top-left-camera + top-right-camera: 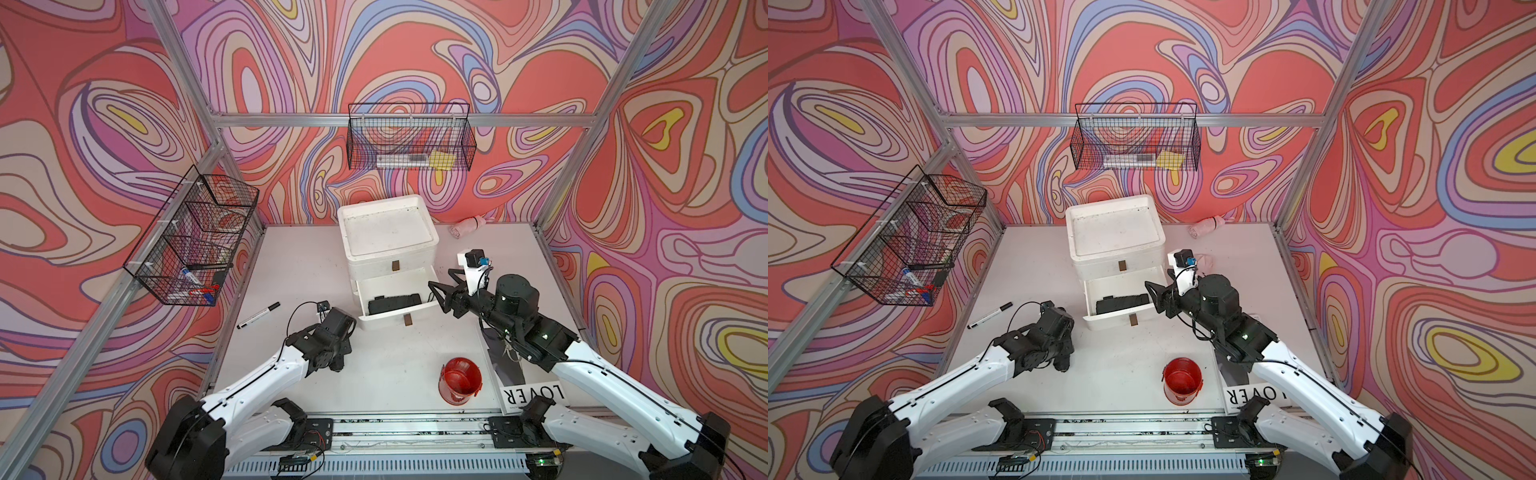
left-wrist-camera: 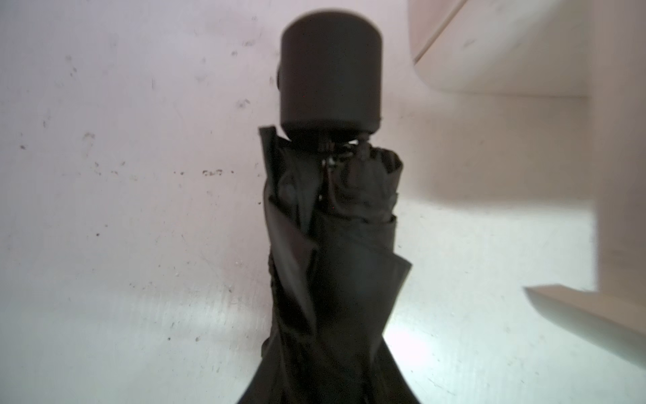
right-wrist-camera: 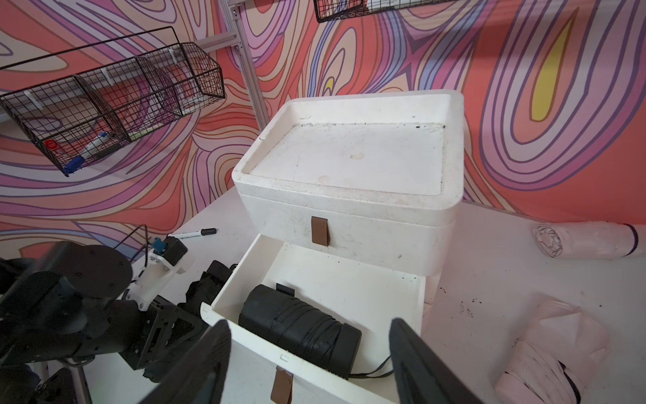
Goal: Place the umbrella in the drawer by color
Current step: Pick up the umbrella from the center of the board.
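Black folded umbrella (image 2: 332, 245) — creased fabric, stubby cylindrical handle (image 2: 330, 70) — seemingly at left tool (image 1: 336, 363), grip unclear; right tool (image 3: 309, 327) jaws apart.

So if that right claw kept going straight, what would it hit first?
Probably the black umbrella lying in the open drawer, though it might clip the drawer's front rim first; depth is unclear.

bright even light; the umbrella (image 2: 332, 245) looms dark and blurred.
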`<state>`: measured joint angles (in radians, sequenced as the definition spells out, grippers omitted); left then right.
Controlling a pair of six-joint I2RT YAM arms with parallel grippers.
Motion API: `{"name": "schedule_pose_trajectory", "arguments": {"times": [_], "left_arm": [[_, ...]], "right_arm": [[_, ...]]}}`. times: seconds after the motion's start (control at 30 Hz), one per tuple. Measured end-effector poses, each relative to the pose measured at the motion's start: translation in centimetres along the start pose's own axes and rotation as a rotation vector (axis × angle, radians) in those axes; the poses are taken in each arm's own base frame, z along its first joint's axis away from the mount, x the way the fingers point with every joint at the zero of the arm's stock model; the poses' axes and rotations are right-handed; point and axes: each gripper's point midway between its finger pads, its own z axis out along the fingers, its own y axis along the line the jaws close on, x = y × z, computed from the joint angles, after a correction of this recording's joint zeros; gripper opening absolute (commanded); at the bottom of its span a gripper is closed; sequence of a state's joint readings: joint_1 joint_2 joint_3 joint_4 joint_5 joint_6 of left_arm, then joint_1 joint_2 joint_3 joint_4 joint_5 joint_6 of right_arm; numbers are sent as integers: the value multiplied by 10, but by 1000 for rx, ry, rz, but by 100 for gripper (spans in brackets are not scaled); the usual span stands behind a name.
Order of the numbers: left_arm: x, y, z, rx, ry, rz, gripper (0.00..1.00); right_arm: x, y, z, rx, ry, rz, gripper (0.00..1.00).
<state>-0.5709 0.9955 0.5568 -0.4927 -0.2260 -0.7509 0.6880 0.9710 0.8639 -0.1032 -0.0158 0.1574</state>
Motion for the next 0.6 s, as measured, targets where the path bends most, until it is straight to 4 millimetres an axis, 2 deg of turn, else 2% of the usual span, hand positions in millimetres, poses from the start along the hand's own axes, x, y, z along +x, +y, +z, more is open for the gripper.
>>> {"name": "schedule_pose_trajectory", "arguments": {"times": [0.13,0.27,0.43,0.6], "left_arm": [[-27,-26,-32,186,-138,53,0],[-52,-58,-74,402,-290,125,0],[-65,-86,-108,572,-384,224,0],[-72,-125,-139,786,-417,315,0]], "right_arm": [[3,0,3,-2,8,0,74],[9,5,8,-31,31,1,75],[22,21,19,-129,87,7,75],[32,43,26,-266,134,13,76]]}}
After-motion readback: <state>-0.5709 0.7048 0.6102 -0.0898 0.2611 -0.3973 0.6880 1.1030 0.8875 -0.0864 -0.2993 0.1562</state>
